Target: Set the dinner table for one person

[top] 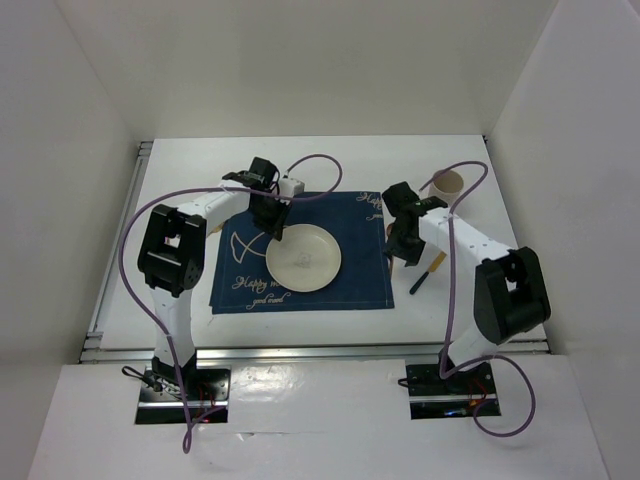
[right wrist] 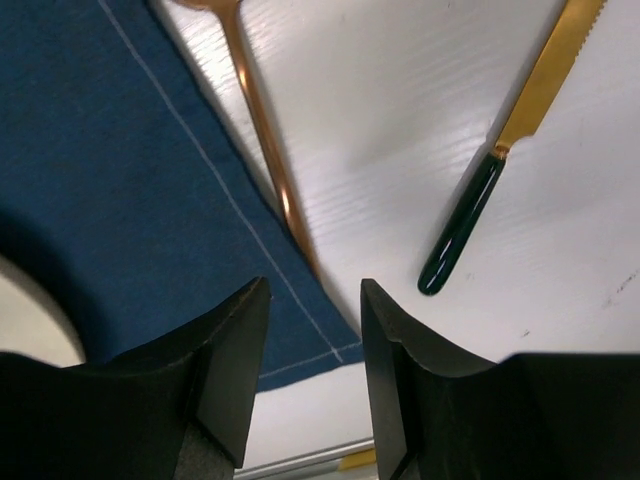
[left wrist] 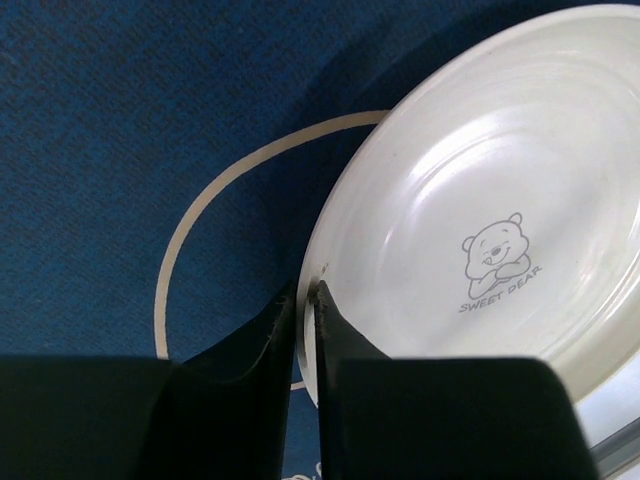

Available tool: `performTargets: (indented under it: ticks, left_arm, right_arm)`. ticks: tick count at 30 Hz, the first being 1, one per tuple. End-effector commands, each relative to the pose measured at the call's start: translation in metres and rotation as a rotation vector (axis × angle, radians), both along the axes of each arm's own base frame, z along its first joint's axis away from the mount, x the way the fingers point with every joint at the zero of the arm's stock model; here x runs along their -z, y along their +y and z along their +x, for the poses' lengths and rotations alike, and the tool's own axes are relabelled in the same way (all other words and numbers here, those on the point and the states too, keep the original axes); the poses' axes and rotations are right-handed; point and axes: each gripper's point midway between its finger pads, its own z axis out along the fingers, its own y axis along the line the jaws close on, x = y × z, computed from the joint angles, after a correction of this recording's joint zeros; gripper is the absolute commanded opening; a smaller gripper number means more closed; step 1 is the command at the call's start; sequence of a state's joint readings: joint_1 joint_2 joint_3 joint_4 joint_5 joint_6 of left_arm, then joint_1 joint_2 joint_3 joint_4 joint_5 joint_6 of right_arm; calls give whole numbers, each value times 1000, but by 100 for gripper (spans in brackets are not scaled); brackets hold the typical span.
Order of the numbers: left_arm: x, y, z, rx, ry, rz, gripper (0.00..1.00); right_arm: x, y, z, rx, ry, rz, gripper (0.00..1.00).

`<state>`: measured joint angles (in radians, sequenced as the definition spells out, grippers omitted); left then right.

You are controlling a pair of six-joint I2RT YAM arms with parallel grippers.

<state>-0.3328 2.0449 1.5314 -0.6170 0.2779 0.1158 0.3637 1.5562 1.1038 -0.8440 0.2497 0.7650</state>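
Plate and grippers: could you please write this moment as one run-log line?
plate on placemat | left gripper astride plate rim, grip unclear | right gripper open, empty, above placemat edge | knife on table

One worktop [top: 300, 170]. One navy placemat [top: 355, 280]. One white plate [top: 303, 257], at the centre of the frame. One cup [top: 449, 184], upper right. Two pieces of cutlery at right: one knife [right wrist: 497, 152] with a dark handle, and one slender gold utensil [right wrist: 262, 130], spoon or fork unclear.
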Motion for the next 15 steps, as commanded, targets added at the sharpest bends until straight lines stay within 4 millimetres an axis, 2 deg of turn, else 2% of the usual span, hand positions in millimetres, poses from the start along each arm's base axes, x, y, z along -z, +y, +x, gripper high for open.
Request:
performTargets:
  ticks: [1, 2, 3, 5, 7, 11, 15]
  left_arm:
    - [4, -5, -1, 42, -9, -1, 19]
    - [4, -5, -1, 42, -9, -1, 23]
    - [-1, -5, 0, 42, -20, -5, 34]
    - [-7, -4, 2, 38, -36, 0, 44]
    - [-8, -1, 0, 35, -39, 8, 45]
    - [-7, 1, -1, 32, -33, 19, 49]
    - [-33, 5, 5, 17, -84, 11, 52]
  right_arm:
    - [10, -6, 16, -31, -21, -23, 49]
    - [13, -6, 19, -39, -19, -18, 49]
    - [16, -4, 22, -60, -21, -14, 47]
    - [21, 1, 31, -107, -26, -8, 46]
    - [21, 3, 40, -117, -37, -9, 44]
    - [38, 6, 47, -171, -7, -7, 42]
    - [52, -1, 45, -159, 34, -28, 42]
